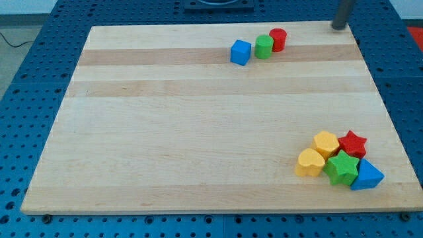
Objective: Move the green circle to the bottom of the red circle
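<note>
The green circle (264,46) stands near the board's top edge, right of the middle. The red circle (277,39) touches it on its upper right. A blue cube (240,52) sits just left of the green circle. My tip (339,27) is at the board's top right corner, well to the right of the red circle and apart from all blocks.
A cluster sits at the bottom right: a yellow hexagon (326,143), a red star (353,143), a yellow heart (309,162), a green star (342,168) and a blue triangle (366,176). The wooden board (165,132) lies on a blue perforated table.
</note>
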